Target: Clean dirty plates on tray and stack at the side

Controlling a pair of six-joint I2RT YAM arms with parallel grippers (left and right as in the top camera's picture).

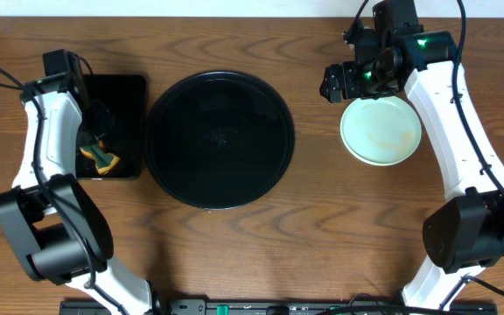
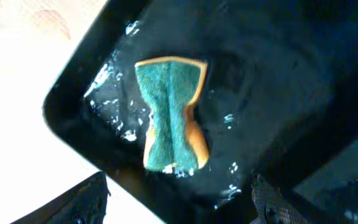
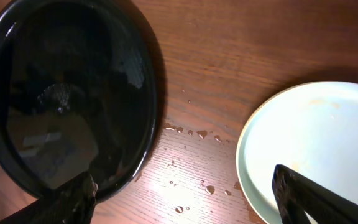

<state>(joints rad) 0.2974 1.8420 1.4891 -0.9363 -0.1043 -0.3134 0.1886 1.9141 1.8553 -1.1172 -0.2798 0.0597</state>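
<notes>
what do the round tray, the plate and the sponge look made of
Round tray: glossy black, probably plastic or lacquer; it mirrors light. Plate: pale green with a smooth sheen, likely glazed ceramic or melamine. Sponge: yellow foam with a green fibrous scrub face.

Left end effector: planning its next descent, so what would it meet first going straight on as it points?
Probably the green-and-orange sponge lying in the small rectangular tray; how far off is unclear.

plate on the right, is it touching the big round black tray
Apart. The right wrist view shows a strip of wet wooden table between the pale green plate and the round black tray; the overhead view shows the same gap.
</notes>
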